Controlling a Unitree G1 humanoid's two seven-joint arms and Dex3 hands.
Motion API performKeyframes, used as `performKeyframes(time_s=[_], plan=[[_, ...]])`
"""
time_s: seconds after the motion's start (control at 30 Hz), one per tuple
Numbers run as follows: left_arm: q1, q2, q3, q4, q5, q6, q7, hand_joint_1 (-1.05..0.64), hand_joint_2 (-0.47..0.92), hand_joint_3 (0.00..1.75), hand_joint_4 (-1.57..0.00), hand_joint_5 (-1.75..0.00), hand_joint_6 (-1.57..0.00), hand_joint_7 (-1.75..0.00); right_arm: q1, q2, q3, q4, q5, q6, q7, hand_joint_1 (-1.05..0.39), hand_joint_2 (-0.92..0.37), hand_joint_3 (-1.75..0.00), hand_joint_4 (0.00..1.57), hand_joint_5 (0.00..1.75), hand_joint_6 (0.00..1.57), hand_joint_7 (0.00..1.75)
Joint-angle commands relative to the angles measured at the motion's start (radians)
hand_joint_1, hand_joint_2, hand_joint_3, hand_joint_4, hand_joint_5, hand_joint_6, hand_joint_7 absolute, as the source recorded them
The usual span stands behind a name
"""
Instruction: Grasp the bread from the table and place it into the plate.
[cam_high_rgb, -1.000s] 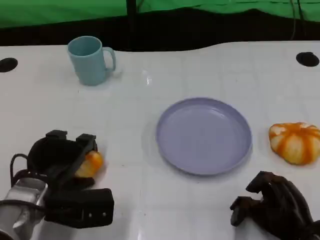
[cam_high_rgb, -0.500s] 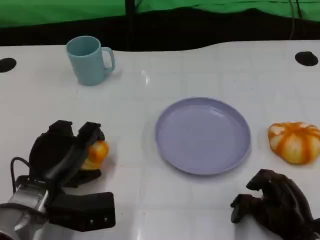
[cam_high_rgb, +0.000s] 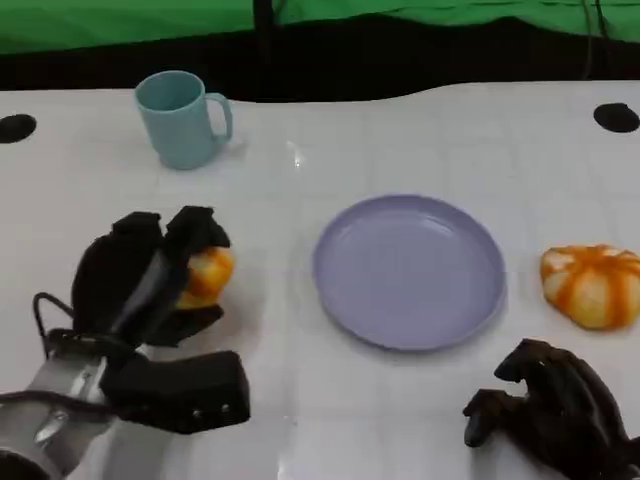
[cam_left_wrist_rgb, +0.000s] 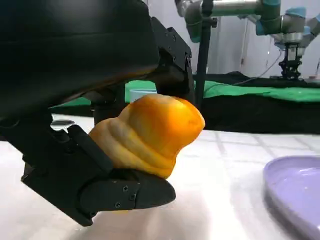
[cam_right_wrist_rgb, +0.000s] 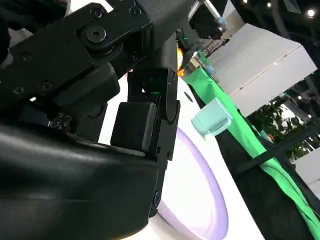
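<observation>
Hiding half the bread (cam_high_rgb: 207, 275), left hand (cam_high_rgb: 150, 275) fingers (cam_high_rgb: 192, 238) grip it.

Left hand (cam_high_rgb: 150, 275) grips closed; right hand (cam_high_rgb: 550, 410) rests curled.

Bright even overhead light, soft shadows, faint table (cam_high_rgb: 420, 130) glare, blurry wrist views

The plate (cam_high_rgb: 408, 271) lies between two breads (cam_high_rgb: 208, 275), mug (cam_high_rgb: 183, 119) behind.
</observation>
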Motion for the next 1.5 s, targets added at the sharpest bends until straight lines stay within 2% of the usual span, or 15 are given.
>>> performKeyframes(time_s=[0.03,0.17,0.23,0.27,0.3,0.33,0.43,0.83,0.9,1.03,1.2,1.3,1.37,1.43,1.5], plan=[[-0.063,-0.028,0.019,0.004,-0.034,-0.039,-0.036,-0.24,0.67,0.63,-0.7,-1.75,-0.48,-1.74,-0.005,-0.02,-0.004,-0.001,-0.006,-0.013,0.003,-1.04,-0.72,-0.01,1.57,0.73,1.57,0.36],[-0.113,-0.07,0.008,0.041,-0.035,-0.058,-0.033,-0.24,0.67,0.58,-0.75,-1.75,-0.65,-1.48,0.005,-0.02,0.001,-0.014,-0.015,-0.017,-0.009,-1.04,-0.72,-0.01,1.57,0.73,1.57,0.36],[-0.144,-0.093,-0.003,0.07,-0.025,-0.072,-0.019,-0.26,0.73,0.49,-0.77,-1.75,-0.91,-0.89,0.011,-0.019,0.003,-0.02,-0.02,-0.022,-0.012,-1.05,-0.73,-0.01,1.57,0.73,1.57,0.36],[-0.16,-0.104,-0.007,0.09,-0.025,-0.088,-0.015,-0.25,0.69,0.56,-0.78,-1.75,-0.73,-1.34,0.013,-0.019,0.003,-0.023,-0.019,-0.021,-0.013,-1.05,-0.73,-0.01,1.57,0.73,1.57,0.37],[-0.173,-0.111,-0.011,0.107,-0.026,-0.099,-0.016,-0.25,0.65,0.62,-0.78,-1.75,-0.64,-1.54,0.014,-0.018,0.003,-0.024,-0.017,-0.017,-0.013,-1.05,-0.73,-0.01,1.57,0.73,1.57,0.37],[-0.187,-0.12,-0.016,0.122,-0.023,-0.1,-0.019,-0.27,0.62,0.7,-0.77,-1.75,-0.58,-1.66,0.014,-0.018,0.002,-0.025,-0.014,-0.012,-0.012,-1.05,-0.72,-0.01,1.57,0.73,1.57,0.37],[-0.218,-0.145,-0.028,0.156,-0.016,-0.096,-0.019,-0.29,0.59,0.77,-0.77,-1.75,-0.57,-1.74,0.014,-0.019,0.002,-0.026,-0.012,-0.006,-0.011,-1.05,-0.72,0.0,1.57,0.73,1.57,0.37],[-0.325,-0.246,-0.071,0.255,-0.025,-0.119,-0.091,-0.29,0.55,0.89,-0.83,-1.75,-0.6,-1.75,0.012,-0.02,0.007,-0.024,-0.017,-0.009,-0.012,-1.05,-0.73,0.0,1.57,0.74,1.57,0.37],[-0.348,-0.272,-0.086,0.277,-0.013,-0.109,-0.091,-0.31,0.55,0.95,-0.86,-1.75,-0.73,-1.45,0.011,-0.019,0.005,-0.022,-0.012,-0.008,-0.006,-1.04,-0.73,0.0,1.57,0.73,1.57,0.36],[-0.381,-0.303,-0.102,0.312,-0.005,-0.095,-0.089,-0.33,0.55,0.99,-0.88,-1.75,-0.73,-1.5,0.016,-0.018,0.007,-0.028,-0.015,-0.009,-0.012,-1.04,-0.73,-0.01,1.57,0.73,1.57,0.37],[-0.445,-0.357,-0.134,0.379,0.017,-0.075,-0.116,-0.31,0.56,0.97,-0.88,-1.75,-0.81,-1.14,0.023,-0.015,0.011,-0.035,-0.017,-0.013,-0.011,-1.05,-0.73,-0.01,1.57,0.73,1.57,0.37],[-0.463,-0.375,-0.136,0.404,0.009,-0.067,-0.123,-0.31,0.57,0.97,-0.9,-1.75,-0.73,-1.43,0.024,-0.013,0.011,-0.036,-0.015,-0.011,-0.011,-1.05,-0.73,0.0,1.57,0.73,1.57,0.36],[-0.476,-0.382,-0.145,0.421,0.017,-0.063,-0.12,-0.32,0.58,0.97,-0.9,-1.75,-0.71,-1.49,0.026,-0.012,0.012,-0.038,-0.014,-0.013,-0.009,-1.05,-0.73,0.0,1.57,0.74,1.57,0.36],[-0.494,-0.393,-0.162,0.443,0.032,-0.053,-0.116,-0.31,0.57,1.01,-0.91,-1.75,-0.72,-1.41,0.029,-0.01,0.014,-0.041,-0.014,-0.014,-0.006,-1.04,-0.74,-0.01,1.57,0.73,1.57,0.36],[-0.507,-0.402,-0.174,0.463,0.037,-0.047,-0.125,-0.3,0.6,0.92,-0.9,-1.75,-0.79,-1.06,0.032,-0.008,0.014,-0.044,-0.013,-0.013,-0.007,-1.04,-0.74,-0.01,1.57,0.73,1.57,0.36]])
